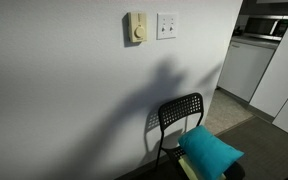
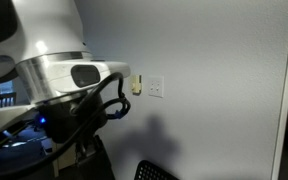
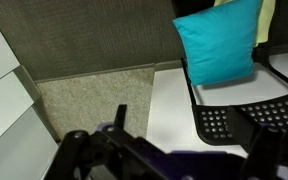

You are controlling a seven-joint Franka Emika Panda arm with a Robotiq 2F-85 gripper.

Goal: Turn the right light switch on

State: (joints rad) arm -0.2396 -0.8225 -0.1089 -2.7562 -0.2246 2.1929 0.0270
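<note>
– Gripper (image 3: pixel 156 158): wide or narrow?
– Wide. In the wrist view it fills the bottom edge as dark, blurred metal with a bluish sheen, and the two fingers stand wide apart. I can make out nothing held in it.
– Where is the right light switch (image 1: pixel 167 25)?
– At the upper centre of an exterior view, flat on the wall. It is a white square plate with two small switches on its face, too small to read how they are set. A beige box (image 1: pixel 136 28) with a round dial sits just beside it on the left.
– And the wall and room?
– That wall (image 1: pixel 64 90) is smooth, matte and pale grey-white, with a soft shadow across its middle. At the right edge of the frame the room opens onto glossy white cabinets (image 1: pixel 249 65). The wrist view shows a dark grey woven carpet (image 3: pixel 94 35) at the top and a paler, speckled beige floor (image 3: pixel 94 100) below it.
– What stands around the switch?
– A black chair (image 1: pixel 181 115) with a perforated back stands against the wall below it, at lower centre. A soft, square teal pillow (image 1: pixel 209 150) lies on its seat.
– Anything in the way?
– An arm (image 2: pixel 54 60) of rounded white and silver shells with looping black cables (image 2: pixel 102 100) fills the left of an exterior view. It covers part of the beige box, while the switch plate shows whole just to the right.
</note>
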